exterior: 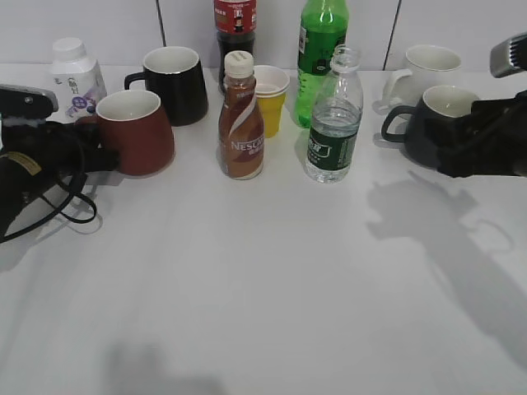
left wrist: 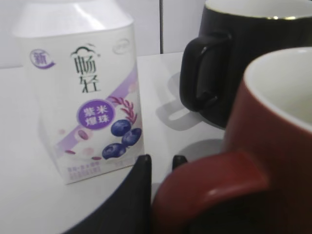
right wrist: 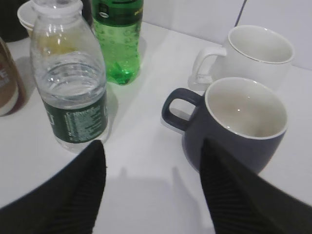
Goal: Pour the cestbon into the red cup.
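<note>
Cestbon (exterior: 333, 123) stands uncapped mid-surface, ungrasped; my right pincer (right wrist: 151, 161) gapes at the grey mug. Left pincer (left wrist: 161, 163) reaches the red cup's (exterior: 136, 132) handle; it's clenched.

Worktop (exterior: 263, 313) white. Nescafe bottle (exterior: 240, 119) centre; yellow cup (exterior: 270, 97) at its 1 o'clock, green bottle (exterior: 321, 53) beyond. Black mug (exterior: 174, 82), yogurt carton (exterior: 76, 76) at 10 o'clock. Grey mug (exterior: 432, 123), white mug (exterior: 428, 70) at 3 o'clock.

Brown plastic coffee bottle with cream cap (exterior: 241, 123): "NESCAFÉ" — white lettering on the body.
White yogurt-drink bottle (left wrist: 83, 92): "畅轻", "新" badge, "紫米爆珠" — purple print.
Remaining labels: not legible.
</note>
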Robot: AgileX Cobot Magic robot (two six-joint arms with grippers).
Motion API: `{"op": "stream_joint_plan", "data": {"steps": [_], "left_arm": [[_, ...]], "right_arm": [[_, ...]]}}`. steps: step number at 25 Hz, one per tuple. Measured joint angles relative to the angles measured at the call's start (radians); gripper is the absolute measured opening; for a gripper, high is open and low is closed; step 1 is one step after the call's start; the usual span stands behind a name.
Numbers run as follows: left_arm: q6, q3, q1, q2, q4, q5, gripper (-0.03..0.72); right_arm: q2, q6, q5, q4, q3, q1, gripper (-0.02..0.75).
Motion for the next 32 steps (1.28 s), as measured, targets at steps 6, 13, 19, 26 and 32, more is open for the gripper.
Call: {"op": "stream_joint_plan", "data": {"steps": [6,13,19,26,32], "left_arm": [[0.001,0.009,0.001,-0.014,0.0,0.007,0.09],[0.005,0.092,0.001,-0.171,0.003,0.032,0.087],[0.005,0.176,0.001,-0.338,0.013,0.085,0.085],[-0.002,0.221,-0.008,-0.527,0.163,0.244,0.085],[-0.004,0.222,-0.074,-0.658,0.204,0.373,0.083]], "right_arm": [[0.051,0.208,-0.123,-0.27,0.0,0.0,0.464],[0.256,0.405,-0.344,-0.549,-0.023,0.001,0.577],[0.429,0.414,-0.406,-0.556,-0.114,0.001,0.589],[0.557,0.416,-0.425,-0.519,-0.202,0.001,0.589],[0.641,0.417,-0.441,-0.518,-0.271,0.001,0.589]]}}
